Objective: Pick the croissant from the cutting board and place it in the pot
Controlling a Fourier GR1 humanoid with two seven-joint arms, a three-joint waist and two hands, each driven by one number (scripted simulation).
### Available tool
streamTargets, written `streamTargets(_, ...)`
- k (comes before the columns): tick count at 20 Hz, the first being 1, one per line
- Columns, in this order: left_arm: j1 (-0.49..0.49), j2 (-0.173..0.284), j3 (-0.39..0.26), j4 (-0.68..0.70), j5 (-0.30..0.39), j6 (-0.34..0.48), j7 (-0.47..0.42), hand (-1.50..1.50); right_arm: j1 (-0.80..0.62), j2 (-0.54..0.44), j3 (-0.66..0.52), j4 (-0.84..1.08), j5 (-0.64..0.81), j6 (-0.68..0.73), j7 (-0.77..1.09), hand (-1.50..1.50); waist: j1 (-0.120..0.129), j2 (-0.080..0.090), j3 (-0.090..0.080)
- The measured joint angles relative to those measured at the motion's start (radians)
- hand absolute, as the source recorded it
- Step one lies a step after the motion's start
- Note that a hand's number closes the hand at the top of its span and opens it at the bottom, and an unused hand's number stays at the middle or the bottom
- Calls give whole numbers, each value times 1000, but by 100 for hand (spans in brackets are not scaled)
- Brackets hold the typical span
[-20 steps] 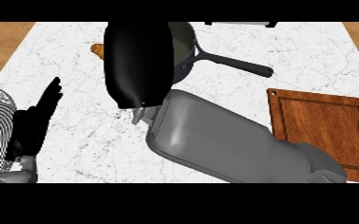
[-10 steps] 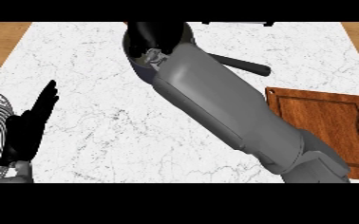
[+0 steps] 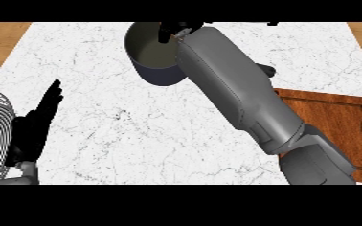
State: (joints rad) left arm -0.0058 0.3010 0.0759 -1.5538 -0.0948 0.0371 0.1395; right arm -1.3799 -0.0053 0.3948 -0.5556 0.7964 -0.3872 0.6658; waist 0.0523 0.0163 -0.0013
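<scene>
We hold our right robot hand [image 3: 176, 30] over the pot [image 3: 152, 52] on the desk [image 3: 106, 115], but we cannot tell if it holds the croissant, which we cannot see, so next we must let go inside.

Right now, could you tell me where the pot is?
In the head view the pot stands at the counter's far edge, centre-left, with the right hand over its rim.
</scene>
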Motion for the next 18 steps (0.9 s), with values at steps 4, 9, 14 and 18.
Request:
streamTargets(4,-20,7,8,20,5,-13,-10,0,-8,0,-48,119,-27,-50,-96,-150,14,9,0)
streamTargets(9,-25,-2,1,6,4,-13,2,0,-1,2,-143,206,-108,-92,-192,-150,25,13,1)
streamTargets(14,-36,-1,3,8,3,-19,-3,0,2,4,-207,252,-177,-118,-305,-150,33,16,1)
streamTargets(18,-32,-5,-1,14,0,-23,-8,0,-3,5,-251,252,-220,-183,-389,-150,35,16,1)
